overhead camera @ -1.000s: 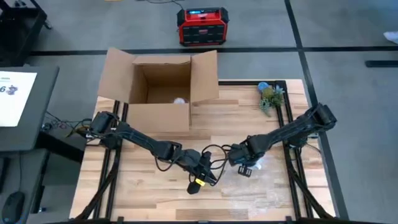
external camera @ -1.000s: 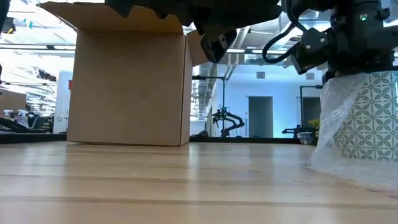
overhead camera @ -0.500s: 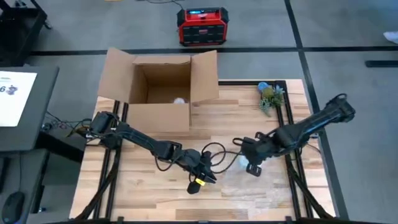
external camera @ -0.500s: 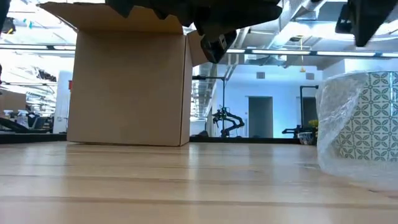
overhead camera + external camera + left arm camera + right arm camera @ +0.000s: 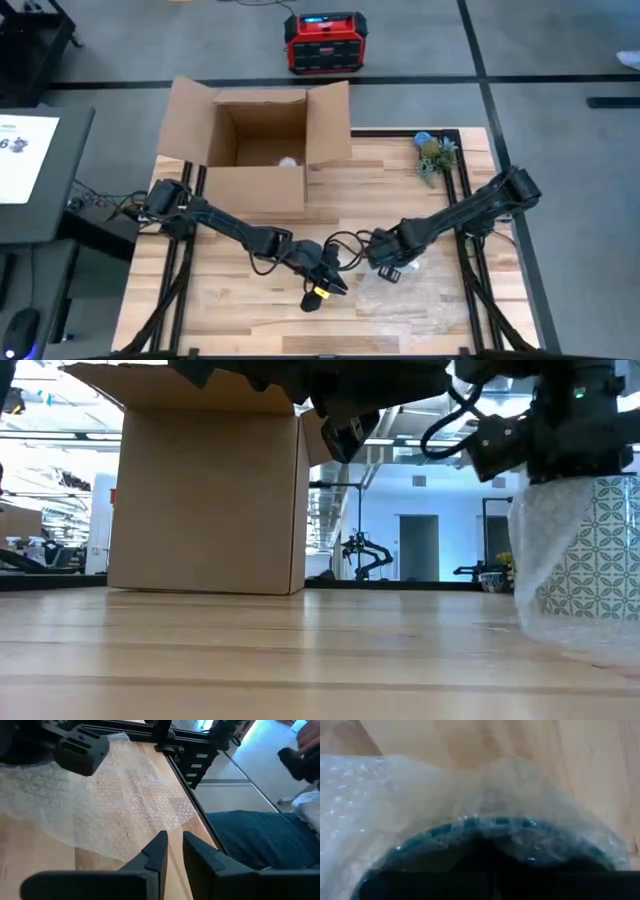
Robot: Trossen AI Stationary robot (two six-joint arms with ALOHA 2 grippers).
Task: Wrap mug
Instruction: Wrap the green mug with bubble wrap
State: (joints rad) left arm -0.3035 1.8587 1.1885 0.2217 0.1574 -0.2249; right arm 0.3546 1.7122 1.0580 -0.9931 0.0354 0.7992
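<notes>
A: Where is the mug [image 5: 592, 545]?
B: Far right of the low view, standing on wrap [image 5: 425, 295], half covered; the rest remains unwrapped.
A: Grippers?
B: Right gripper [image 5: 392, 270] over it, grasp unclear; left gripper [image 5: 173, 851] nearly closed, empty.

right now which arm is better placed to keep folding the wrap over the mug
Right. Its claw sits directly over the mug, on the bubble wrap. The left claw hangs beside the sheet, nearly shut and holding nothing.

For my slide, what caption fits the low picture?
Right gripper presses down on a patterned mug draped in bubble wrap, cardboard box behind.
</notes>
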